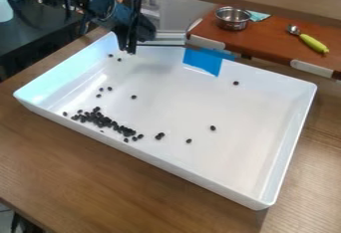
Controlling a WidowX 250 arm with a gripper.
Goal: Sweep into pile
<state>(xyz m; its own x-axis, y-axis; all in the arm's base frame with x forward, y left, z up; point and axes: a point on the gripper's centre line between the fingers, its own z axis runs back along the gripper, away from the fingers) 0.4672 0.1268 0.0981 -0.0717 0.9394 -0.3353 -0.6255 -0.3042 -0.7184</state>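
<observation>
Dozens of small dark pieces (pixel 106 122) lie on the floor of the big white tray (pixel 259 112), most of them bunched in a long, ragged cluster along the near wall, towards the left as I look at it. A few sit loose at its edges, and a couple rest close together just right of it. Others are scattered: two up by the far left corner, three in a loose group above the cluster with one more to their right, two out in the right-hand half nearer the front, and a lone one well apart towards the back right.

The black gripper (pixel 127 51) hangs down over the far left part of the tray, its arm coming in from the upper left. From here I can't tell how far open it is, or whether it has hold of anything.

The tray rests on a wooden table (pixel 100 177), with a patch of blue tape (pixel 203 61) on its far wall. Behind it, on a reddish-brown board (pixel 269 40), there's a shiny metal bowl (pixel 233 19) with a pale teal cloth (pixel 258 16) beside it, and off to the right a spoon (pixel 313 43) with a yellow-green handle.
</observation>
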